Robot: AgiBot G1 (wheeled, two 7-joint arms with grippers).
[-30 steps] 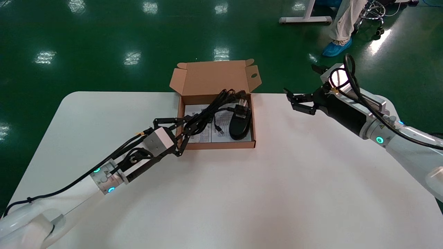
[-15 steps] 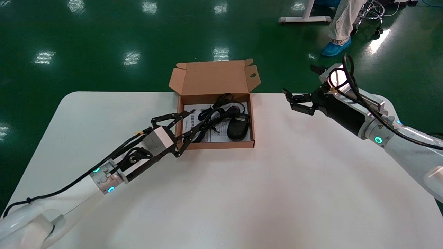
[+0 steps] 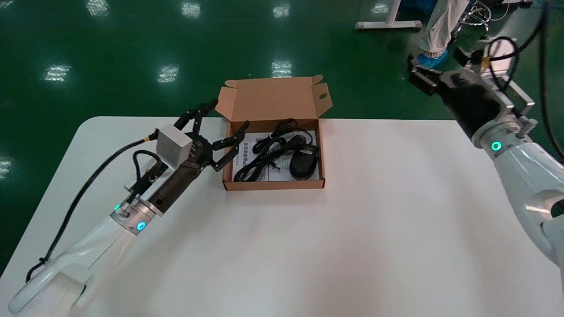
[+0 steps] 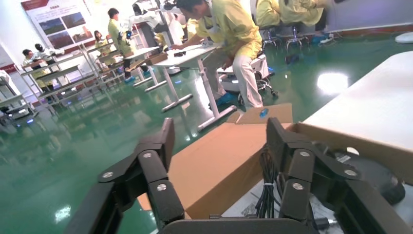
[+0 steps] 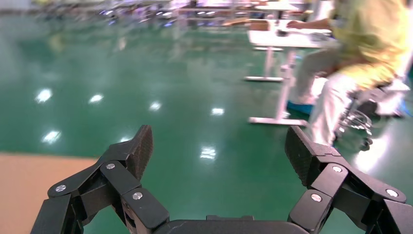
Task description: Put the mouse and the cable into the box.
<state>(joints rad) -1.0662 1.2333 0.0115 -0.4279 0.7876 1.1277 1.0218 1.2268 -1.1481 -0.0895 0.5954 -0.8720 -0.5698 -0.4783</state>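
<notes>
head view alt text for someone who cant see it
An open cardboard box on a table holds a black mouse and black cable. The left end effector hovers open at its left edge; the right end effector, open, is raised far right.

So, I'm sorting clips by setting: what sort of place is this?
Probably a robot test hall or workshop, not a home: a glossy green floor, rows of work desks with staff in yellow jackets, and a wall poster.
</notes>
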